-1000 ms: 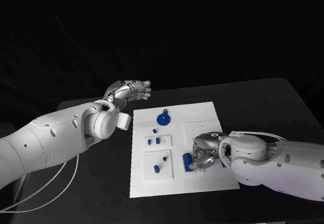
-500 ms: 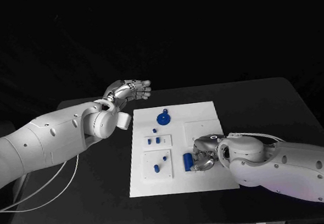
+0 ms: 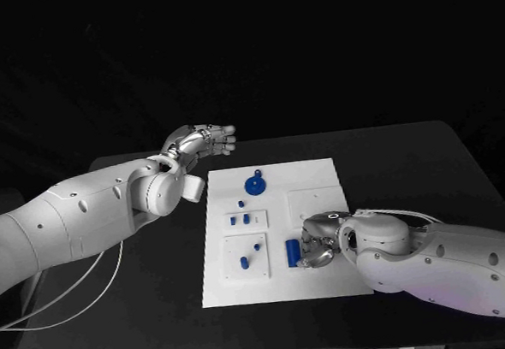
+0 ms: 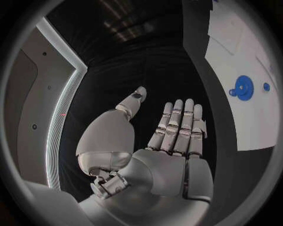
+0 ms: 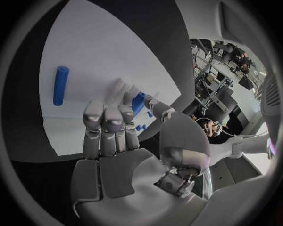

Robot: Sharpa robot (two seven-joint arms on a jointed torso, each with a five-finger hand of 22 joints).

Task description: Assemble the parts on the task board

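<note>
The white task board lies mid-table. It carries a blue gear, small blue pegs and a blue cylinder. My right hand hovers low over the board's near right part, just beside that cylinder. In the right wrist view its fingers curl in, and a short blue part lies on the board behind fingertips and thumb. A blue cylinder lies flat on the board beyond it. My left hand is raised off the board's far left corner, fingers straight, holding nothing.
Two raised white blocks on the board's left half hold small blue pieces. A white cable trails over the table's left side. The blue gear and board show beside my left hand.
My right arm and hand have edged slightly toward the board's near edge, staying beside the blue cylinder. The left arm has not moved.
</note>
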